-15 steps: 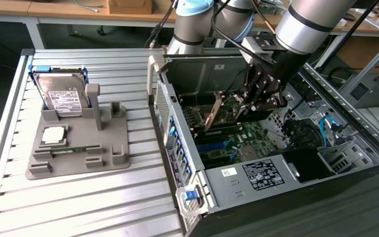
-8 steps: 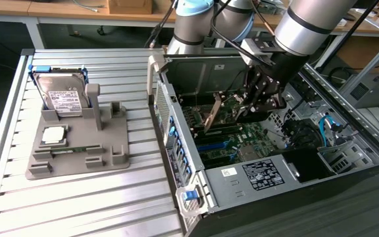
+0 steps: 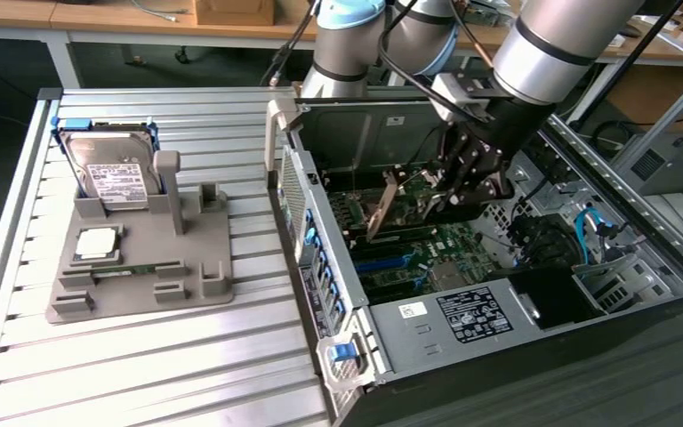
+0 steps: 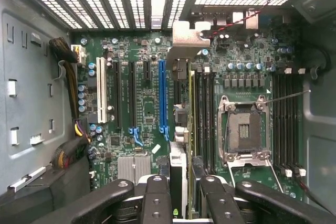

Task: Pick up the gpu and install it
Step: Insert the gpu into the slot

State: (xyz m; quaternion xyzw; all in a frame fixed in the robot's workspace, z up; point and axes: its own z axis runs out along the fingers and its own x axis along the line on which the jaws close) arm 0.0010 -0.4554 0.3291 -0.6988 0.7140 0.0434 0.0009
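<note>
1. Ribbed metal tabletop (image 3: 140, 374), pale grey, with wooden benches (image 3: 104, 13) along the back of the room.
2. Grey fixture (image 3: 199, 258) on the exterior view's left of the tabletop. It carries an upright hard drive (image 3: 114, 182) and a flat CPU chip (image 3: 96, 242).
3. Open computer case (image 3: 317, 240), with the green motherboard (image 4: 142, 98) exposed.
4. One gpu (image 4: 178, 163), edge-on over the motherboard inside the computer case. It is not seated.
5. One gripper (image 3: 466, 182), reaching into the computer case and clamped on the gpu.
</note>
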